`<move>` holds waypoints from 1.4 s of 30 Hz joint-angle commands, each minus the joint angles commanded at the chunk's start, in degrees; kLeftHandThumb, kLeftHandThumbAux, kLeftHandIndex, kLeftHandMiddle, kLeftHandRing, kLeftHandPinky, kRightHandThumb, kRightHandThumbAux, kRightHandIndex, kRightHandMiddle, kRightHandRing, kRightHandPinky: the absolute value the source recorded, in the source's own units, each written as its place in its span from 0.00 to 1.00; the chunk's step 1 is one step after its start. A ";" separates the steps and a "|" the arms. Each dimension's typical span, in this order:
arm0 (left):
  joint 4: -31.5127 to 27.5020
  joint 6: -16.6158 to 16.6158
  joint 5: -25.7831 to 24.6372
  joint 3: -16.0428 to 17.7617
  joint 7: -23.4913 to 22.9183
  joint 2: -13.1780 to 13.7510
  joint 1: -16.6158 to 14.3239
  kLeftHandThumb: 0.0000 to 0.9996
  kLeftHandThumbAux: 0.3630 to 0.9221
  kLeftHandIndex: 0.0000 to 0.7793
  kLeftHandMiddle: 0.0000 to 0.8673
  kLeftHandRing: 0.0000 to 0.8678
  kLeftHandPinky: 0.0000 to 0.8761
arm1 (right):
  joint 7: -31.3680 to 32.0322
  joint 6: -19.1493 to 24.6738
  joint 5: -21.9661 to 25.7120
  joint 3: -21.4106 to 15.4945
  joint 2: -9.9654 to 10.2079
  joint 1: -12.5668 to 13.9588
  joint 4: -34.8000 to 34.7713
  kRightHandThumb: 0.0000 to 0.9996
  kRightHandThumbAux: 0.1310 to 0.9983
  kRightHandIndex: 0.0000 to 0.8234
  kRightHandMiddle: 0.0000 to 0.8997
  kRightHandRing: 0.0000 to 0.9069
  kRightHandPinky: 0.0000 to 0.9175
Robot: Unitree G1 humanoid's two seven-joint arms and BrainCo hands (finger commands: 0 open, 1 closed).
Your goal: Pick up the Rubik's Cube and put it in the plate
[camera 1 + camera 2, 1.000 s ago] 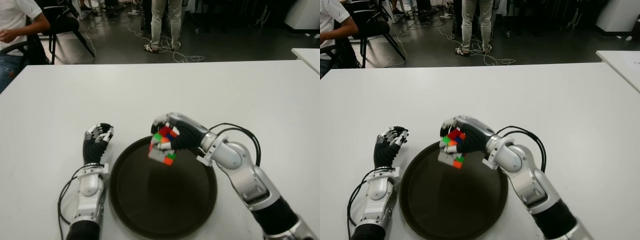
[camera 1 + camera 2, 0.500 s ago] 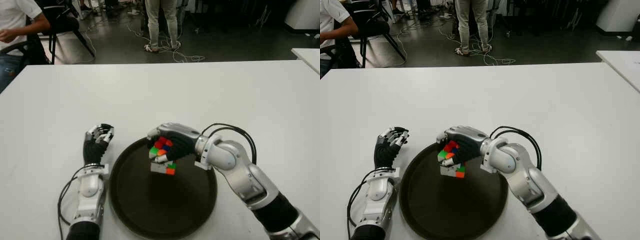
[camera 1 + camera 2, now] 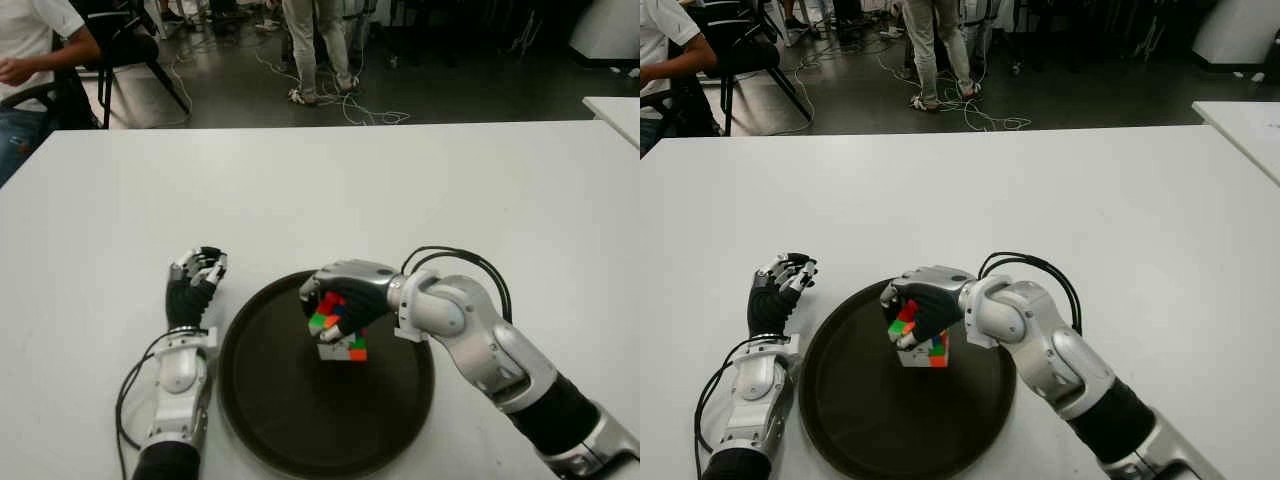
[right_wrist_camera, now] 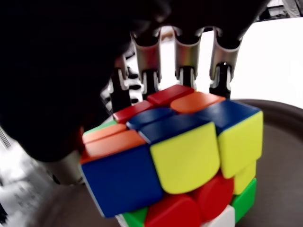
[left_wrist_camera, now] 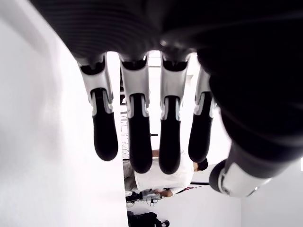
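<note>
From the left eye view, the right hand point(image 3: 340, 300) reaches in from the right over the dark round plate point(image 3: 290, 420), its fingers wrapped around the Rubik's Cube point(image 3: 338, 330). The cube sits low inside the plate's upper middle, tilted; whether it touches the plate's floor cannot be told. The left hand point(image 3: 193, 285) shows on the white counter point(image 3: 330, 180) just left of the plate's rim, holding nothing. A black cable point(image 3: 460, 262) loops behind the right wrist.

The right eye view shows the same: the hand clamped over the cube's top, the cube within the plate's rim.

In the left wrist view, the left hand's fingers point(image 5: 105, 127) hang loosely extended side by side with nothing between them, above the white counter.

In the right wrist view, the cube fills the frame, gripped from above by the fingers point(image 4: 186, 61), with the plate's dark surface under it.
</note>
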 joint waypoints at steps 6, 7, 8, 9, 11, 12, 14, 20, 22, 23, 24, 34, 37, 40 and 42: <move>0.48 -0.20 0.29 -0.01 0.36 0.06 -0.11 0.83 0.56 0.53 0.53 0.50 0.50 | 2.94 1.91 -1.81 0.91 0.22 -0.89 0.38 0.43 0.77 0.51 0.56 0.56 0.49; 0.61 -0.26 0.29 0.00 0.36 0.08 -0.16 0.83 0.56 0.53 0.53 0.50 0.50 | 3.18 2.11 -2.28 1.06 0.21 -0.96 0.31 0.35 0.80 0.51 0.53 0.53 0.46; 0.68 -0.30 0.29 0.00 0.36 0.08 -0.16 0.83 0.56 0.53 0.53 0.50 0.50 | 3.36 2.26 -2.61 1.16 0.20 -0.98 0.21 0.22 0.83 0.49 0.47 0.47 0.42; 0.76 -0.38 0.30 0.01 0.36 0.09 -0.17 0.83 0.56 0.53 0.53 0.50 0.50 | 3.39 2.21 -2.95 1.26 0.16 -1.00 0.15 0.18 0.84 0.48 0.46 0.45 0.40; 0.85 -0.51 0.31 0.01 0.36 0.09 -0.18 0.83 0.56 0.52 0.53 0.50 0.50 | 3.21 1.87 -3.34 1.35 0.09 -0.95 0.19 0.07 0.87 0.46 0.40 0.39 0.35; 0.88 -0.57 0.31 0.01 0.36 0.09 -0.19 0.83 0.56 0.52 0.53 0.50 0.50 | 3.07 1.63 -3.46 1.35 0.07 -0.91 0.25 0.05 0.87 0.44 0.38 0.37 0.33; 0.90 -0.70 0.28 -0.01 0.28 0.09 -0.19 0.83 0.56 0.52 0.54 0.50 0.51 | 2.31 0.69 -3.46 1.23 -0.03 -0.66 0.54 0.02 0.88 0.43 0.36 0.35 0.31; 0.66 -0.79 0.23 -0.25 -0.38 0.27 -0.10 0.83 0.56 0.52 0.53 0.50 0.51 | -2.15 -3.44 -1.98 0.05 0.11 1.17 2.61 0.00 0.88 0.39 0.33 0.32 0.29; 0.62 -0.89 0.24 -0.30 -0.50 0.30 -0.08 0.83 0.56 0.53 0.53 0.50 0.51 | -1.94 -3.61 -1.70 -0.01 0.24 0.94 3.00 0.00 0.88 0.38 0.32 0.32 0.28; 0.58 -0.91 0.24 -0.31 -0.55 0.30 -0.06 0.83 0.56 0.53 0.53 0.49 0.51 | -1.75 -3.60 -1.67 0.02 0.30 0.78 3.16 0.00 0.89 0.37 0.32 0.31 0.27; 0.46 -0.88 0.23 -0.34 -0.62 0.29 -0.02 0.83 0.56 0.54 0.53 0.49 0.50 | -1.45 -3.46 -1.74 0.11 0.40 0.54 3.32 0.00 0.89 0.36 0.32 0.31 0.27; -0.20 -0.06 -0.39 -0.04 -0.79 -0.17 0.04 0.83 0.56 0.53 0.53 0.50 0.52 | -6.68 -4.54 -2.34 -0.81 1.75 2.04 4.21 0.00 0.92 0.33 0.31 0.30 0.25; -0.24 -0.05 -0.31 -0.05 -0.57 -0.21 0.05 0.83 0.56 0.52 0.54 0.51 0.52 | -8.30 -4.76 -2.30 -1.04 2.11 2.49 4.46 0.00 0.92 0.32 0.31 0.30 0.24; -0.39 0.08 -0.04 -0.12 -0.14 -0.25 0.13 0.83 0.56 0.53 0.53 0.50 0.52 | -10.78 -4.94 -1.77 -1.69 3.13 3.50 4.92 0.00 0.92 0.32 0.31 0.30 0.24; -0.52 0.28 0.04 -0.16 -0.01 -0.25 0.15 0.83 0.56 0.54 0.52 0.50 0.52 | -11.94 -5.14 -1.00 -2.22 3.78 4.11 5.15 0.00 0.91 0.32 0.31 0.30 0.24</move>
